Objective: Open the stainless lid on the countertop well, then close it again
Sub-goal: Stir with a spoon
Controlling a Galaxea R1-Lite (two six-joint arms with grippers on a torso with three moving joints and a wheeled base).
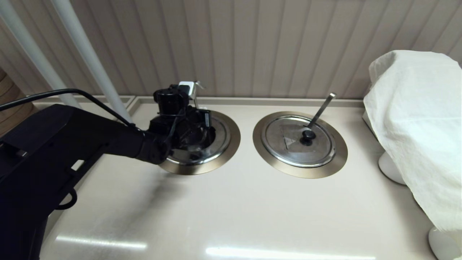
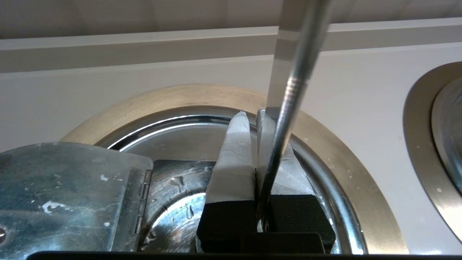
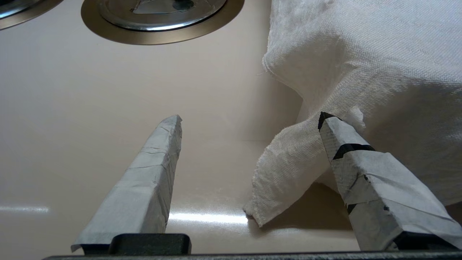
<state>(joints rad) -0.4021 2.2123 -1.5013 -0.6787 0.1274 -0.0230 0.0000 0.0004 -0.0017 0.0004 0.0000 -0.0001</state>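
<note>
My left gripper (image 1: 187, 89) (image 2: 251, 113) hangs over the left countertop well (image 1: 216, 163) (image 2: 173, 96), fingers pointing at the back wall. Its jaws are shut on a thin steel ladle handle (image 1: 197, 85) (image 2: 288, 97) that rises out from between them. The stainless lid (image 1: 218, 144) (image 2: 158, 126) lies under the gripper, mostly hidden in the head view. Its hinged section (image 2: 68, 195) shows close to the left wrist camera, next to wet, shiny steel. The knob is hidden. My right gripper (image 3: 251, 119) is open low over the counter, outside the head view.
The twin lid (image 1: 288, 146) sits in its ring (image 1: 337, 159) to the right, with a black knob (image 1: 308, 135) and ladle handle (image 1: 321, 108). A white cloth (image 1: 418, 126) (image 3: 361, 54) drapes an object at the far right; its corner hangs between my right fingers. White poles (image 1: 83, 47) stand back left.
</note>
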